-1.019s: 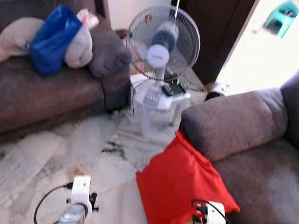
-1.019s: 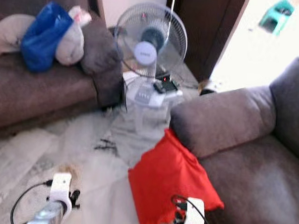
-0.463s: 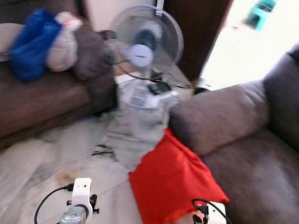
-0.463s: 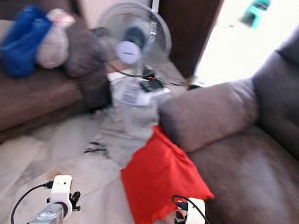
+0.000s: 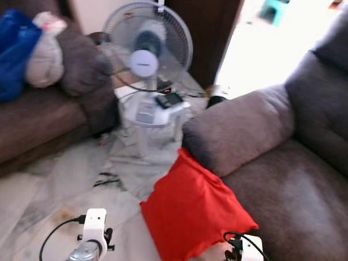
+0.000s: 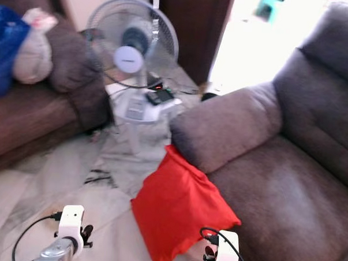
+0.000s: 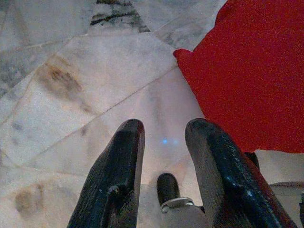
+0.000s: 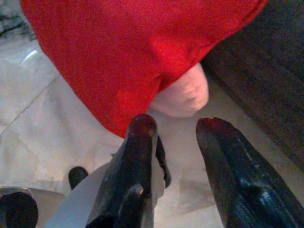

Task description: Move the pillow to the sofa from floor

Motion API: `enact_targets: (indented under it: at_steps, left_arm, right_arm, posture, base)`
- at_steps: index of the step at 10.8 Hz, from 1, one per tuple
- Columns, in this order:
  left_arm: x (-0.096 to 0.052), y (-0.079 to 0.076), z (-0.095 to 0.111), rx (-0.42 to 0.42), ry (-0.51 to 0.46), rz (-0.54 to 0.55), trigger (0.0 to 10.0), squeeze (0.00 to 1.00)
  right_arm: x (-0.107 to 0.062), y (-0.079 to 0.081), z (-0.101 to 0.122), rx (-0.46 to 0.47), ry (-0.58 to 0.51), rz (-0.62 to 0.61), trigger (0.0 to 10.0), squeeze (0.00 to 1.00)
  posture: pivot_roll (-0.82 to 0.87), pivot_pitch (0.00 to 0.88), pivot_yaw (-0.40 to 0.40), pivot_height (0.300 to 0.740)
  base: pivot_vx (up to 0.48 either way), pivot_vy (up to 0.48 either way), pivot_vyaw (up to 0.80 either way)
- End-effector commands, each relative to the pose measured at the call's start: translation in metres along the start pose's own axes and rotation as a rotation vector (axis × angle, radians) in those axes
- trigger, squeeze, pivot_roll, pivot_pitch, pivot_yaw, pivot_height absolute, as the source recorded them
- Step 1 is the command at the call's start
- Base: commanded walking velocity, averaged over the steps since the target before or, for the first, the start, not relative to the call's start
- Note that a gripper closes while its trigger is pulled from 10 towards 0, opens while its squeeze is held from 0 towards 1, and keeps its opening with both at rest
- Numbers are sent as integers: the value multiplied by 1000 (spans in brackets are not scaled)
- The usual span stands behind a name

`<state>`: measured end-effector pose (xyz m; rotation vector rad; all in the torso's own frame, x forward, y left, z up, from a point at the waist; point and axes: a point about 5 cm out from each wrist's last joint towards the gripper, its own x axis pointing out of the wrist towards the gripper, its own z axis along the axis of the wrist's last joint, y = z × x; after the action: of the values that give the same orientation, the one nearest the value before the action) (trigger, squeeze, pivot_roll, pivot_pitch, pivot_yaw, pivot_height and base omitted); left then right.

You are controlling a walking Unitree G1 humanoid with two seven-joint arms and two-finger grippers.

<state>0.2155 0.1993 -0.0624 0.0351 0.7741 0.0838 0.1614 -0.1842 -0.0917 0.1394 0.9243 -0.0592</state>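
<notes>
the red pillow (image 5: 193,215) lies on the floor (image 5: 56,183) against the sofa (image 5: 288,170), and we judge it soft, light and saggy, so our open right tool (image 8: 175,137) should pinch a corner while our open left tool (image 7: 164,137) hangs over bare floor.

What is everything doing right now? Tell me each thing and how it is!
Red pillow: on the floor, leaning against the sofa's front.
Sofa: seat bare, no pillow on it yet.
Fan: standing upright on a small white stool.
Blue bag: lying on the other couch.
Left gripper: open, holding nothing, above the floor.
Right gripper: open, holding nothing, close to the pillow's edge.
</notes>
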Motion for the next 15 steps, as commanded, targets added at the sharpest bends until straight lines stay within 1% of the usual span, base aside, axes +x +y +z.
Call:
enact_targets:
  at_steps: [1,2,5,6,8,10,11,15]
  left_arm:
    - [-3,3,-10,10,36,-1,10000,0]
    - [-3,6,-10,-3,34,3,10000,0]
    - [-3,6,-10,10,36,-2,10000,0]
    - [-2,4,-10,28,38,1,10000,0]
    - [-2,1,-11,23,42,-1,10000,0]
    - [-3,2,-11,25,42,1,10000,0]
    - [-3,3,-12,0,41,13,10000,0]
    - [-2,7,-8,3,29,20,10000,0]
  right_arm:
    - [-1,-2,-5,5,19,-8,10000,0]
    - [-1,-2,-4,8,9,-12,10000,0]
    - [-1,-2,-1,16,-7,-14,10000,0]
    - [-1,-1,-3,13,11,-14,10000,0]
    - [-1,-1,-2,15,9,-12,10000,0]
    - [0,-1,-1,11,6,-20,10000,0]
    - [0,-1,-1,17,-4,-23,10000,0]
    - [0,0,1,18,-8,-12,10000,0]
  posture:
    - [16,53,-22,740]
    - [17,55,-23,740]
    - [19,56,-26,740]
    - [19,58,-27,740]
    - [21,58,-28,740]
    - [19,65,-28,740]
    - [19,65,-28,740]
    - [20,75,-28,740]
  base:
    - [0,0,-738]
    - [0,0,0]
    - [0,0,0]
    - [0,-480,-712]
    - [0,-480,-688]
    - [0,-480,-675]
    - [0,0,0]
    - [0,0,0]
